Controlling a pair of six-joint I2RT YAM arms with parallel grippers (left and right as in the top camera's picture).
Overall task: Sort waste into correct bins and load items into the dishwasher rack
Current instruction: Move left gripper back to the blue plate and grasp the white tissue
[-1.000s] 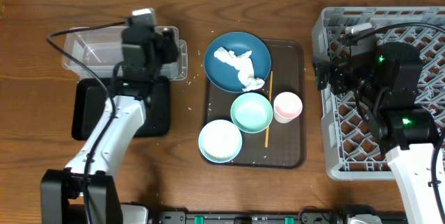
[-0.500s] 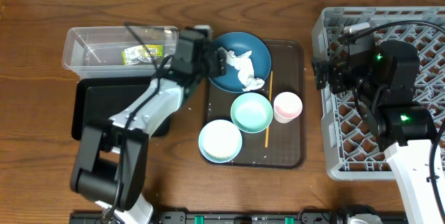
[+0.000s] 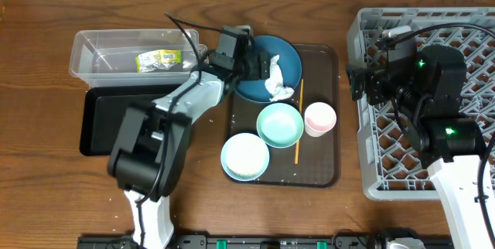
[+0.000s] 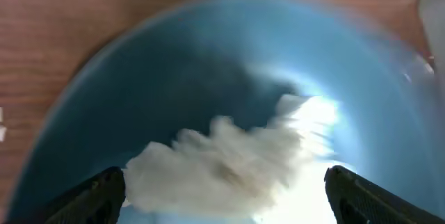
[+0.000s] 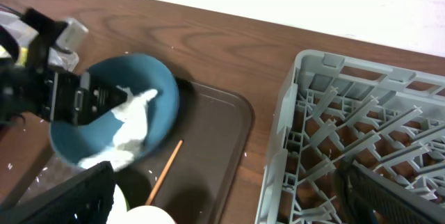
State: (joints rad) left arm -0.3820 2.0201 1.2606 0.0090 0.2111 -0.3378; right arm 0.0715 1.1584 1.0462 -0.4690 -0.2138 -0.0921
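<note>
The dark-blue dish [image 3: 285, 57] sits at the back of the brown serving tray [image 3: 325, 168] and holds crumpled white tissues [image 3: 272, 79]. My left gripper [image 3: 252, 66] is low over the dish, open, with a finger on either side of one tissue [image 4: 229, 161]. The yellow-green wrapper [image 3: 158, 60] lies in the clear tub [image 3: 100, 48]. The black tray [image 3: 104, 121] is in front of the tub. My right gripper [image 5: 229, 200] is open and empty, above the left edge of the grey rack [image 3: 433, 141].
On the brown tray stand the mint-green bowl [image 3: 280, 124], white bowl [image 3: 245, 156], pink-white cup [image 3: 319, 117] and yellow-orange stick [image 3: 297, 133]. White specks [image 3: 207, 100] lie on the wood between tub and tray.
My left gripper has moved right, from over the clear tub to the blue dish. The wrapper now lies uncovered in the tub. The right arm has not moved.
</note>
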